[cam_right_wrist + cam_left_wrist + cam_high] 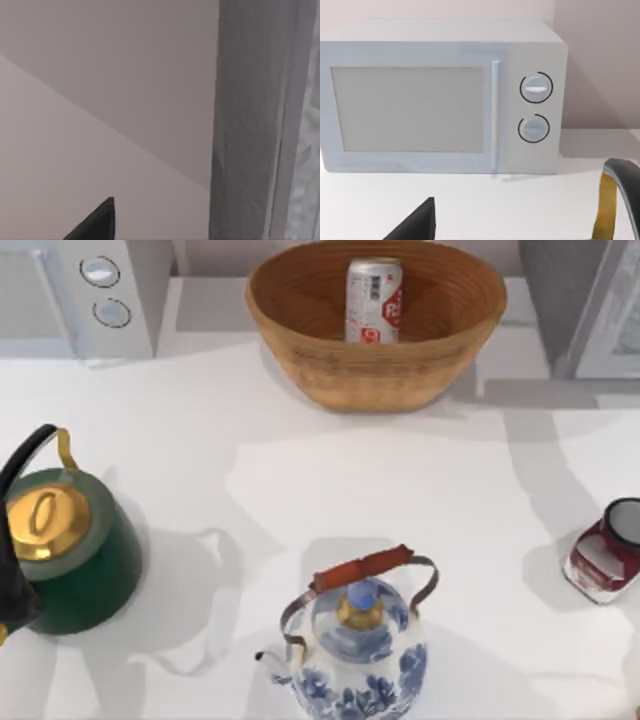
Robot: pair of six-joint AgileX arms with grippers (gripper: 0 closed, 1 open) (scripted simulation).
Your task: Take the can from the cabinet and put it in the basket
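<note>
You had the can [373, 302] standing upright inside the wicker basket [300, 335] at the far middle of the bench [330, 480], with the cabinet [585, 305] at the far right and the microwave [105, 295] at the far left. A green kettle [75, 550] sat at the near left, a blue-and-white teapot [355, 645] at the near middle, and a dark red jar [605, 552] on the right. Whether either gripper was released or clenched cannot be told. The left wrist view faced the microwave [445, 100]; the right wrist view faced the cabinet's edge [250, 120].
</note>
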